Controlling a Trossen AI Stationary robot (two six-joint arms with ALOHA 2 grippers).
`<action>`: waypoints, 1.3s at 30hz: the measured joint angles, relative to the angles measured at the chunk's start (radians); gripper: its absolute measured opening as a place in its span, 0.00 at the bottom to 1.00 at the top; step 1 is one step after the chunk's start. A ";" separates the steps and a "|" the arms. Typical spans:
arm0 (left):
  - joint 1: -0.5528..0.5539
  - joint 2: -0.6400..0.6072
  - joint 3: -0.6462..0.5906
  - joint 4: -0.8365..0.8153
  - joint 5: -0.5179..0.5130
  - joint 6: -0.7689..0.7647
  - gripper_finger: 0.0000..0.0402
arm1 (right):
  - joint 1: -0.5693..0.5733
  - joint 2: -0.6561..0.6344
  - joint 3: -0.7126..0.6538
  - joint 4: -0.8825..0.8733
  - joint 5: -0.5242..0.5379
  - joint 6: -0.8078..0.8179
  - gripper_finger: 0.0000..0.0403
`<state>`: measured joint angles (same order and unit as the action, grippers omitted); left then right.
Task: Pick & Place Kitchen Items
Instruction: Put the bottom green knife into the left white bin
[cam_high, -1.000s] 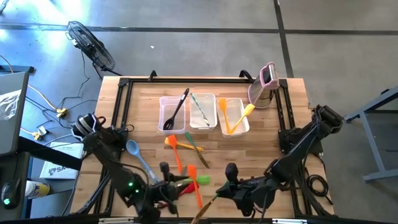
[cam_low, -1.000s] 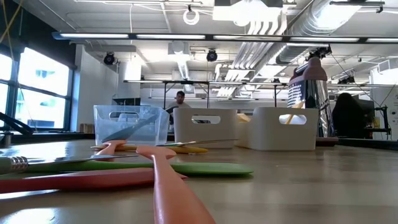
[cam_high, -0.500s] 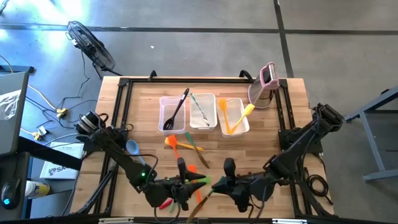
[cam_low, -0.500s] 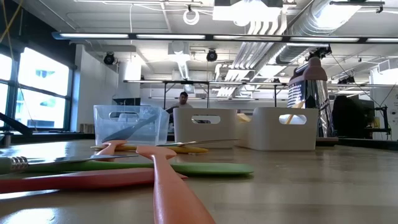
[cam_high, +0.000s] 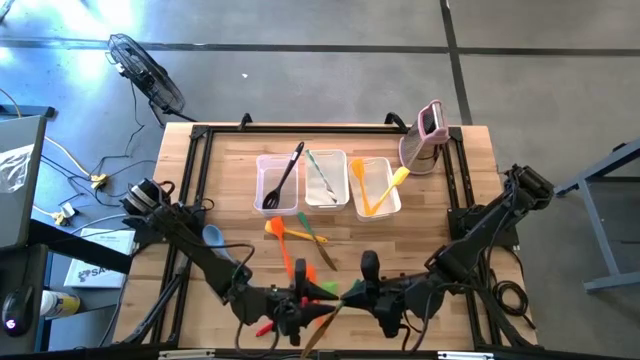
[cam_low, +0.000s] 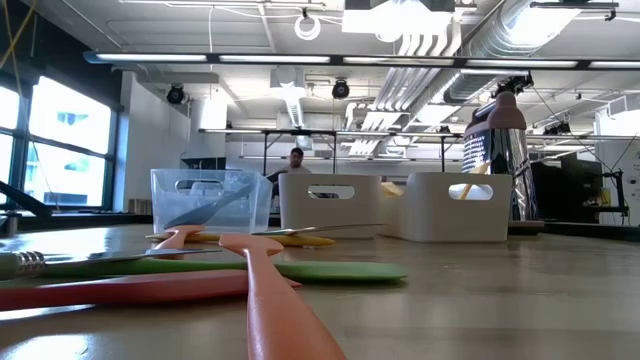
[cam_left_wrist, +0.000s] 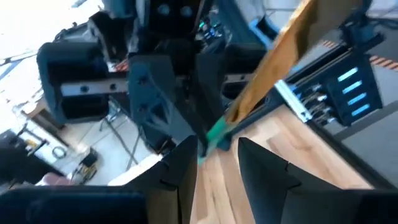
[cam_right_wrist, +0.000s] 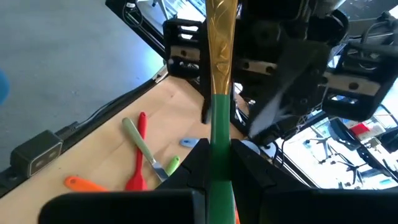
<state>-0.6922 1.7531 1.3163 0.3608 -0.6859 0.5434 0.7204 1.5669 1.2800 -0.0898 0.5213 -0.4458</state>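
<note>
My right gripper (cam_high: 348, 295) is near the table's near edge, shut on a green-handled spatula (cam_right_wrist: 219, 134) with a wood-coloured blade (cam_right_wrist: 221, 37). My left gripper (cam_high: 304, 306) faces it from the left. It is open (cam_left_wrist: 214, 171), and the spatula's green part (cam_left_wrist: 214, 135) shows just beyond its fingertips; I cannot tell if they touch. Loose utensils lie flat on the table: a blue spoon (cam_high: 222, 250), orange ones (cam_high: 281, 240), a green one (cam_right_wrist: 142, 144) and a red one (cam_right_wrist: 138, 158). My right gripper pinches the spatula's green part (cam_right_wrist: 219, 155) between its two fingers, coming roughly level from the table's right side. The wood-coloured blade (cam_high: 318, 338) runs out ahead of the fingertips, toward the near edge. The spatula is lifted clear of the table.
One clear tub and two white ones stand in a row at the far middle, the left one with a black turner (cam_high: 287, 172), the right one with yellow and orange utensils (cam_high: 378, 190). A pink-and-white gadget (cam_high: 428, 135) stands at the far right. A person (cam_low: 295, 158) is in the room behind.
My left gripper has moved toward the table's right edge, closing on my right gripper. My right gripper has moved a little toward the left with the spatula, which stays lifted.
</note>
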 joint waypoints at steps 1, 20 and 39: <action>-0.002 0.000 0.000 -0.001 0.012 0.006 0.28 | 0.001 0.000 0.000 0.000 -0.002 0.003 0.06; 0.109 0.000 0.000 0.030 0.315 0.058 0.28 | 0.007 -0.002 0.000 -0.013 -0.049 0.044 0.06; 0.111 0.000 0.001 0.037 0.520 0.241 0.28 | -0.001 0.001 0.002 -0.019 -0.059 0.060 0.06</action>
<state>-0.5816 1.7531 1.3170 0.3977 -0.1658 0.7844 0.7193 1.5681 1.2816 -0.1089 0.4625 -0.3855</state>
